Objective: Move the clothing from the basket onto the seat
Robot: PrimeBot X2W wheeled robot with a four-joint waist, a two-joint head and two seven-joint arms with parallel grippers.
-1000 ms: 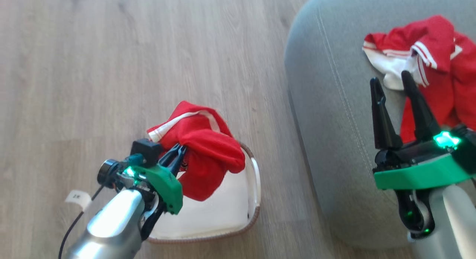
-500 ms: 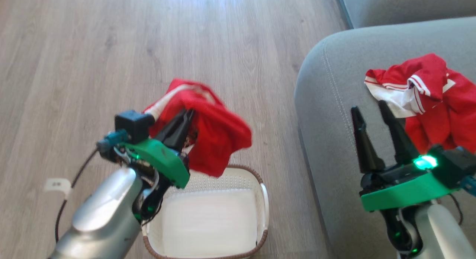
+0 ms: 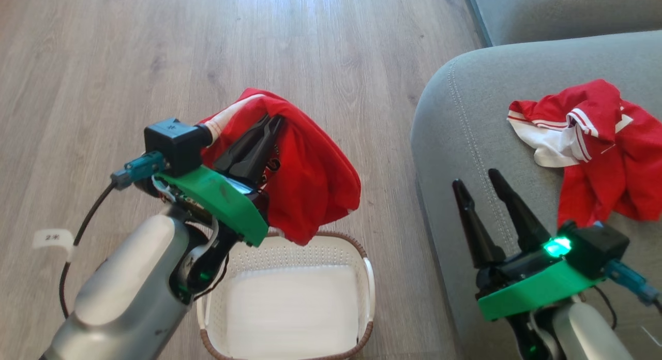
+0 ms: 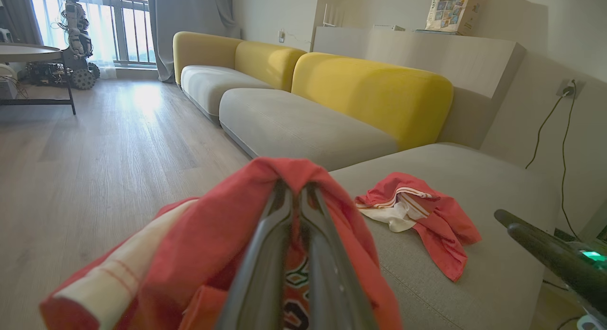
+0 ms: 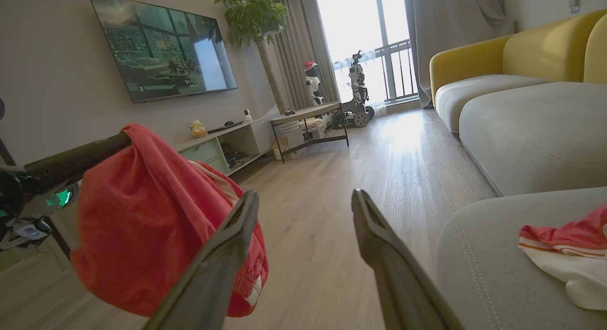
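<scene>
The left fingers point(image 3: 248, 153) were pressed together, pinching a red garment point(image 3: 315, 179) near their tips. The cloth was folded over the tips and hid them. From there it hung down to the right of the fingers and below them as a loose bundle, with a white-trimmed edge lying along their left side. In the left wrist view the two fingers point(image 4: 265, 254) ran side by side up into the fold, with red cloth point(image 4: 213, 225) spilling off both sides and patterned lettering showing between them. The basket point(image 3: 310, 246) stood on the wooden floor point(image 3: 103, 91) beneath these fingers, and the garment's lowest fold hung over its far rim.

The right fingers point(image 3: 517, 215) were spread apart and gripped nothing, poised over the near edge of the seat point(image 3: 465, 143). The other red piece point(image 3: 610, 158), with white trim, lay crumpled on the seat beyond their tips and to the right, apart from them.
</scene>
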